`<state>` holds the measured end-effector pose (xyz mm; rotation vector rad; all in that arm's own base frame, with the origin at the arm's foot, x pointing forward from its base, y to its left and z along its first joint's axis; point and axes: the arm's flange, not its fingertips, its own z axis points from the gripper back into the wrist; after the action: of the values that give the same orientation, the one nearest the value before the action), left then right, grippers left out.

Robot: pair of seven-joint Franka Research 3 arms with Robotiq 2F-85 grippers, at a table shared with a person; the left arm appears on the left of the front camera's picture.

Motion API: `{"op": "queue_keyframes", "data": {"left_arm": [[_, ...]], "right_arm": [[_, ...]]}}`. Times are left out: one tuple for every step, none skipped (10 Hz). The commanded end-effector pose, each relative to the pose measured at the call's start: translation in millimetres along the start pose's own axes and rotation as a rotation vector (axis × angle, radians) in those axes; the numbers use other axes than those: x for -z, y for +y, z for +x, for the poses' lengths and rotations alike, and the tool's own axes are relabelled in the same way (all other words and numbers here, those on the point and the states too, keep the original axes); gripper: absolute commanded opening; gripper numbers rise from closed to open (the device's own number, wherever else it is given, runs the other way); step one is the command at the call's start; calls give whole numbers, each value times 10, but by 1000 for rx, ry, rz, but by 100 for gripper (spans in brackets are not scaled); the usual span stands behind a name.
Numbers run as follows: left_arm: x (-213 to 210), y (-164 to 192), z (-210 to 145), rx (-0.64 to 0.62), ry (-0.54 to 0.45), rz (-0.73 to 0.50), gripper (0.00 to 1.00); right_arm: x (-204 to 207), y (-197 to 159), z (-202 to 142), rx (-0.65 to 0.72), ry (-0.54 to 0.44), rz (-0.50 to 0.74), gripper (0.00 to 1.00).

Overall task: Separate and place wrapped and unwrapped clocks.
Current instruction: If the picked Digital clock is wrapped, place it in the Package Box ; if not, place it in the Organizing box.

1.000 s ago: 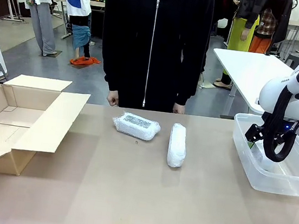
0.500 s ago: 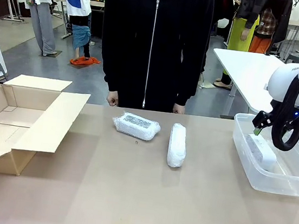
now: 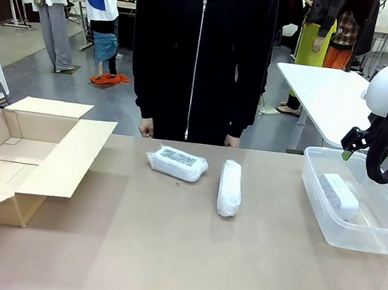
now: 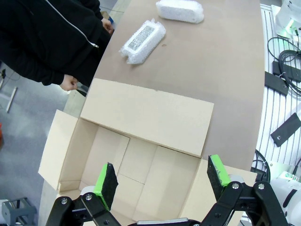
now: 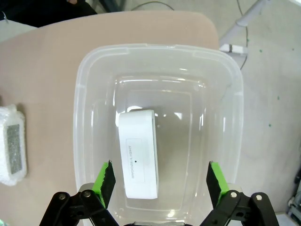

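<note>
Two wrapped clocks lie mid-table in front of the person, one flat (image 3: pixel 176 163) and one end-on (image 3: pixel 230 187). They also show far off in the left wrist view (image 4: pixel 142 40) (image 4: pixel 180 10). The unwrapped clock (image 3: pixel 338 195) (image 5: pixel 137 153), smooth and white, lies inside the clear plastic bin (image 3: pixel 313 191) (image 5: pixel 160 49). My right gripper (image 3: pixel 351 151) (image 5: pixel 160 181) hangs open above the bin, holding nothing and well apart from the clock. My left gripper (image 4: pixel 162 181) is open over the cardboard box (image 4: pixel 146 113), with nothing between its fingers.
The open cardboard box (image 3: pixel 8 157) sits at the table's left with its flaps spread. A person in black stands at the far edge, hands (image 3: pixel 146 128) near the table. One wrapped clock (image 5: pixel 11 146) shows left of the bin in the right wrist view.
My right gripper has risen up and to the right out of the bin, leaving the unwrapped clock lying inside. The wrapped clocks and the left arm have not moved.
</note>
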<state>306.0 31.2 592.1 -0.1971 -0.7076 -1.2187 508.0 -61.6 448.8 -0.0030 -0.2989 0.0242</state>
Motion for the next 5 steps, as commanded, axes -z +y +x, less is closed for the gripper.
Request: {"op": "queue_keyframes", "data": {"left_arm": [[-6, 6, -14, 13, -14, -12, 100], [-6, 6, -14, 13, -14, -12, 100], [-6, 6, -14, 13, -14, -12, 100], [-6, 6, -14, 13, -14, -12, 100], [-6, 6, -14, 13, -14, -12, 100]], "right_arm": [[-26, 66, -87, 19, 0, -14, 100], [-19, 94, -78, 15, 6, -12, 100], [-17, 136, -58, 8, 16, -21, 100], [-58, 28, -24, -4, -9, 1, 100], [-58, 28, -24, -4, -9, 1, 100]]}}
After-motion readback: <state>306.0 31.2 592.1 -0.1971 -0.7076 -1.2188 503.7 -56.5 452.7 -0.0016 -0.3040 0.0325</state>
